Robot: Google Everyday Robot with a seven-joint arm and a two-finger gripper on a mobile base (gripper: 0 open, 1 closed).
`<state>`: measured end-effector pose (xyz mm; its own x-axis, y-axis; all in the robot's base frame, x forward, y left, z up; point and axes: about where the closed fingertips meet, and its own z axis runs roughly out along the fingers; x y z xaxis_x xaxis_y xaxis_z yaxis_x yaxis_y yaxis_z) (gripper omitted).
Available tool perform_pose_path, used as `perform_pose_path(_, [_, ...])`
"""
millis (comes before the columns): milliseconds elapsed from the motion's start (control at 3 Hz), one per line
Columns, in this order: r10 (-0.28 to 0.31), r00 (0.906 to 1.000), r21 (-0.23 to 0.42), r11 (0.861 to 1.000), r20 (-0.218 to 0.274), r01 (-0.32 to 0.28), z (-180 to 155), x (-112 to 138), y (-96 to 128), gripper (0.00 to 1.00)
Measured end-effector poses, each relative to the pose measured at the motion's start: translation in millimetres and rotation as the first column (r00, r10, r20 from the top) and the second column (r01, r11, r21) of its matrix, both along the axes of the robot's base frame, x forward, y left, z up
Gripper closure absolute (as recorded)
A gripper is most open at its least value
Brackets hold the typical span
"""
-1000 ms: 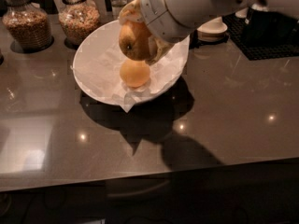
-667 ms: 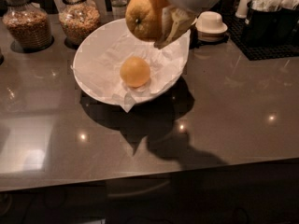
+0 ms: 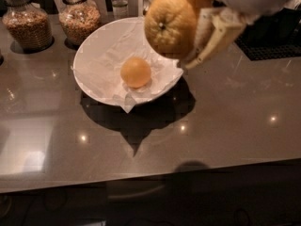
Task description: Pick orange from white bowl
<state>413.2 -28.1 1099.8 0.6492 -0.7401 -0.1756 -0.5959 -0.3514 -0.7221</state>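
Observation:
The orange (image 3: pixel 171 22), yellowish with pitted peel and a dark stem dimple, is held in my gripper (image 3: pixel 188 29) high above the right rim of the white bowl (image 3: pixel 94 51). The cream fingers (image 3: pixel 218 36) are closed around the orange's right side. The bowl is wide, tilted and lined with crinkled white paper. A smaller smooth orange ball (image 3: pixel 136 72) rests in the bowl on the paper, below and left of the gripper.
Two glass jars of grains (image 3: pixel 28 25) (image 3: pixel 80 15) stand at the back left of the glossy grey counter (image 3: pixel 225 117). A dark mat (image 3: pixel 268 46) lies at the back right. The counter's front edge runs along the bottom.
My gripper has lifted the orange up out of the bowl and toward the camera. The smooth ball and the bowl have stayed in place.

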Motion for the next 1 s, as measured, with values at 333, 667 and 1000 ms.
perform_pose_path(333, [-0.054, 0.9985, 0.085, 0.995, -0.007, 0.054, -38, -14, -21, 1.00])
perform_pose_path(667, [-0.120, 0.9922, 0.188, 0.974, -0.035, 0.124, -93, -14, -43, 1.00])
perform_pose_path(1000, [-0.117, 0.9895, 0.230, 0.964, -0.085, 0.134, -113, -25, -39, 1.00])
